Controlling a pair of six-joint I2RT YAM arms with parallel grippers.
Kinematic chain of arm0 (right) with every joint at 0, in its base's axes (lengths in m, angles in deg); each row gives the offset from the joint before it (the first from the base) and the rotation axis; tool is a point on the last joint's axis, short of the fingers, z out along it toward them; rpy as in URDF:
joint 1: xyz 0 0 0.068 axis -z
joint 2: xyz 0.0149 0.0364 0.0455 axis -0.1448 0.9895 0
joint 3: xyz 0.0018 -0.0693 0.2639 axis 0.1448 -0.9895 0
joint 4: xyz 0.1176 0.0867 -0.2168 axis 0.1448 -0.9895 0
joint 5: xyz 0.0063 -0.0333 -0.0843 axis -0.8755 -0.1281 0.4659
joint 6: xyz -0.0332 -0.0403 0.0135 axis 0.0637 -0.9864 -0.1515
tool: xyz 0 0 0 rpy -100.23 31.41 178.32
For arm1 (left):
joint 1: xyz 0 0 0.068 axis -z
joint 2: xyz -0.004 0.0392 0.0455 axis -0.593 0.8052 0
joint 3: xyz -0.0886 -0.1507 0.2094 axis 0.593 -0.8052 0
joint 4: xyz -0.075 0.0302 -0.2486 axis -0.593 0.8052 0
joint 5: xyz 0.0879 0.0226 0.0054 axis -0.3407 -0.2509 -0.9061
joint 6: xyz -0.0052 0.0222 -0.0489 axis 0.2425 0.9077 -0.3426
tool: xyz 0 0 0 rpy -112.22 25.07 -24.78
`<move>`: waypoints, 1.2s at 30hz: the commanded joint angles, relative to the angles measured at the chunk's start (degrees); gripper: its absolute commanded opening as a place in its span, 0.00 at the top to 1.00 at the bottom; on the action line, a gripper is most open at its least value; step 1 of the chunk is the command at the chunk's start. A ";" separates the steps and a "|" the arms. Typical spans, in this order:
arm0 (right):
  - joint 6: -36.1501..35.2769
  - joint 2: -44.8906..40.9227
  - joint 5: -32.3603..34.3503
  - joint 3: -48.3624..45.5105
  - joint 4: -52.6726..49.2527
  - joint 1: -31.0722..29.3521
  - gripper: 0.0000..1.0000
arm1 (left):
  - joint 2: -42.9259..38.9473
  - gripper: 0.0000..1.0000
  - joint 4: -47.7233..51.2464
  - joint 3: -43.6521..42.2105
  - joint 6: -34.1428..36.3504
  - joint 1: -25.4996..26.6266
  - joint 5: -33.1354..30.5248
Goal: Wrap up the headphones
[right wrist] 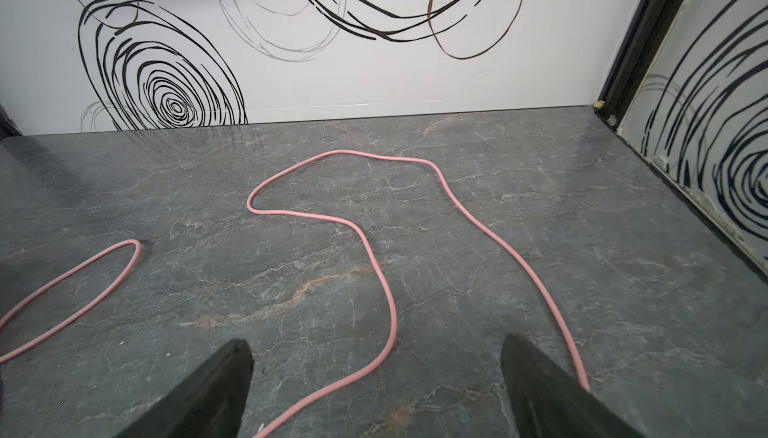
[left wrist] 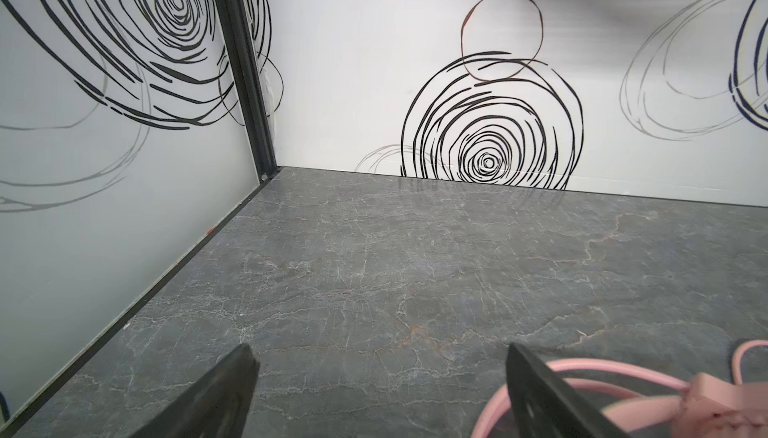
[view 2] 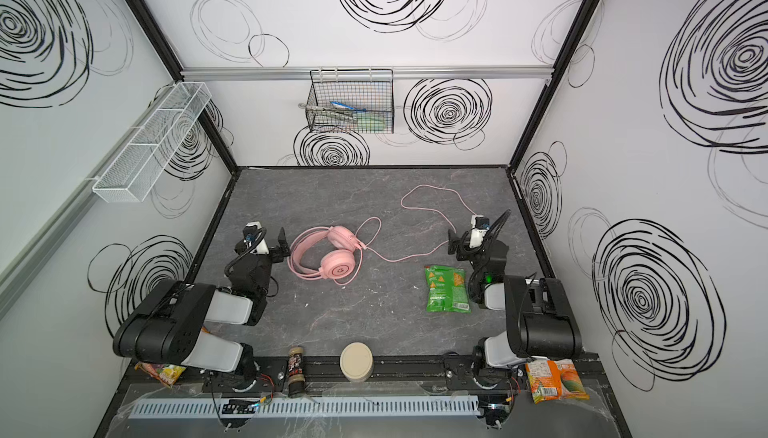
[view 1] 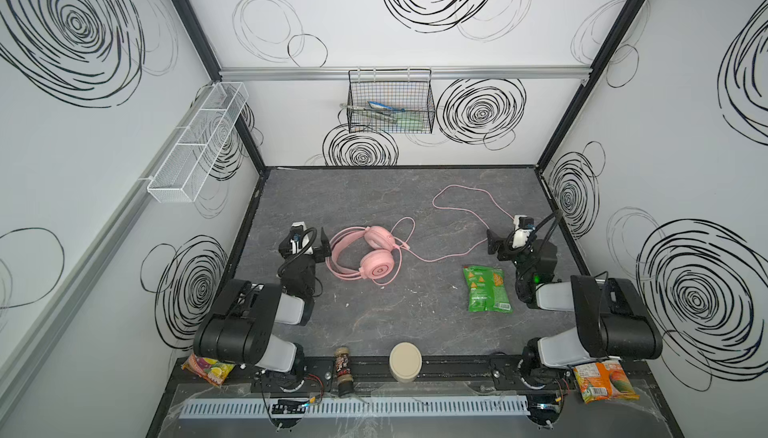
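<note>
Right gripper (right wrist: pixel 375 342) spread wide — wrist view alone shows cable (right wrist: pixel 390 299) crossing gap.

One set of headphones (view 1: pixel 377 265). Three snack packs: green bag (view 1: pixel 487 289), yellow bag (view 1: pixel 210 368), orange bag (view 1: pixel 606 382). One brown jar (view 1: pixel 343 378). One beige tub (view 1: pixel 405 362). Two wall baskets: white basket (view 1: pixel 174 195), black basket (view 1: pixel 361 124).

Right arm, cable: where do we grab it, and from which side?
Take the cable on the run lying between the open jaws of the right gripper, from straight above, jaws across it. It is thin, slack and flat on the table, so a side approach finds nothing to pinch. That stretch is apart from the headphones, so closing there likely won't snag them.
</note>
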State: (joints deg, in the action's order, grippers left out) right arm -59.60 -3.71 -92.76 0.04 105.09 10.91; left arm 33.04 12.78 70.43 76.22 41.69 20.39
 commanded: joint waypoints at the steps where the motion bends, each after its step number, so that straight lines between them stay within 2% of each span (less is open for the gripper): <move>1: -0.60 -0.22 -0.02 -0.57 2.41 -0.13 0.03 | 0.17 0.04 -4.96 0.22 0.91 0.22 -0.36; 25: -0.34 0.12 0.07 -0.28 2.15 0.07 0.03 | 0.24 0.04 -4.83 0.33 0.90 0.12 -0.36; 30: 1.45 0.18 8.57 0.98 0.31 -1.44 0.03 | 0.16 0.04 -4.96 0.26 0.81 0.13 -0.27; 32: 2.15 -0.17 9.67 2.42 -3.35 -1.45 0.03 | -0.52 0.04 -5.23 0.00 0.90 0.49 -1.44; 34: 0.03 -0.24 10.23 3.23 -2.14 -1.67 0.03 | -2.77 0.04 -2.14 0.28 0.74 0.79 -2.05; 36: -0.03 -0.14 10.00 11.61 -16.43 -2.59 0.03 | -5.24 0.04 2.48 1.78 1.39 1.93 -6.03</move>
State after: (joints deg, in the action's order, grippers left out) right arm -58.77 -3.73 -84.78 3.36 99.39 9.36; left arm 31.07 14.20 70.56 76.37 42.41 18.60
